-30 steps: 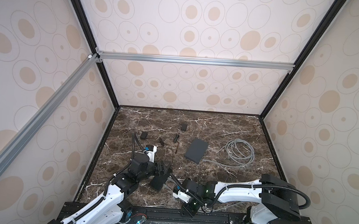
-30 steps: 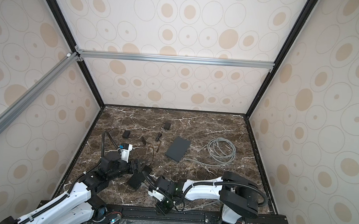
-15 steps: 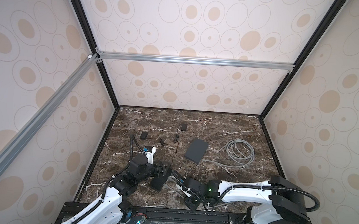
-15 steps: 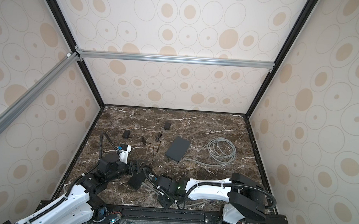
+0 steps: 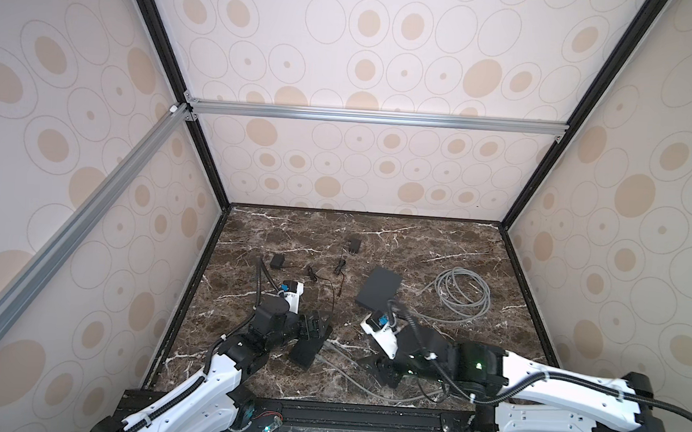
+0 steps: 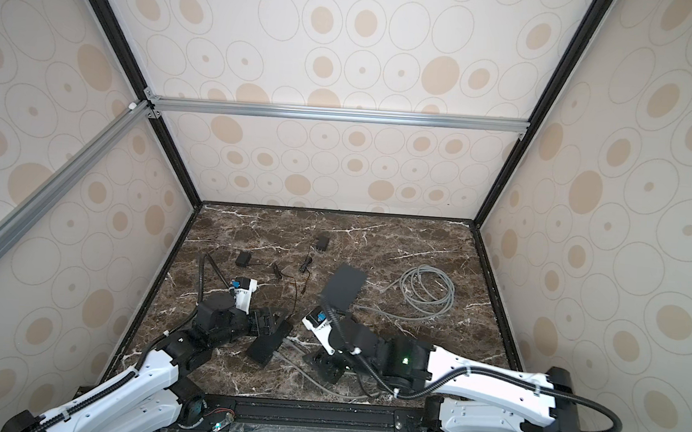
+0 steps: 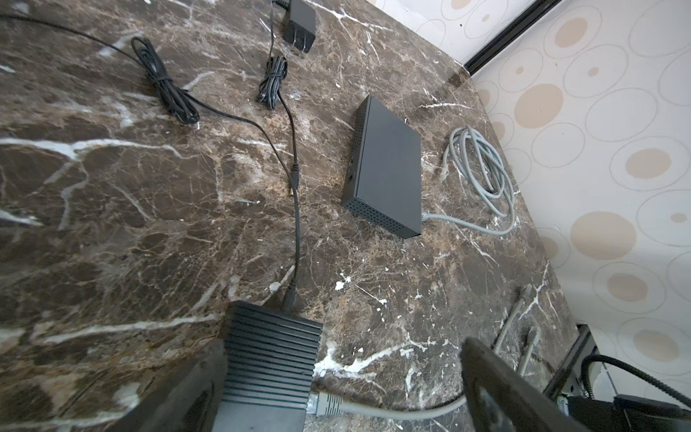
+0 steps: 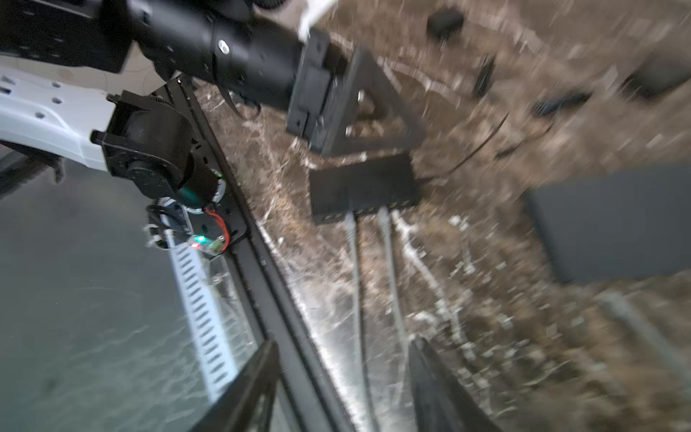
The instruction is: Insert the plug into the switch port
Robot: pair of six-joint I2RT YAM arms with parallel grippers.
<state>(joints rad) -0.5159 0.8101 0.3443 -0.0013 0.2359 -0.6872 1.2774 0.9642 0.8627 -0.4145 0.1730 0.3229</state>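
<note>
The small ribbed black switch (image 5: 305, 351) (image 6: 265, 348) lies at the front of the marble floor. In the left wrist view a grey plug (image 7: 326, 404) sits in the switch (image 7: 269, 359), with a black power lead (image 7: 289, 297) in its far side. The blurred right wrist view shows two grey cables (image 8: 351, 239) entering the switch's (image 8: 362, 187) port face. My left gripper (image 5: 314, 332) (image 7: 344, 359) is open wide, one finger (image 7: 183, 389) beside the switch. My right gripper (image 5: 383, 372) (image 8: 344, 344) is open and empty, apart from the switch, over the cables.
A larger black box (image 5: 377, 288) lies mid-floor, with a coil of grey cable (image 5: 462, 292) to its right. Two black power adapters (image 5: 278, 261) (image 5: 354, 244) with thin leads lie farther back. Loose grey cable ends (image 7: 518, 318) lie near the front rail (image 8: 269, 276).
My right gripper has opened and moved farther in, toward the middle of the floor. My left gripper's jaws have stayed about as open beside the switch.
</note>
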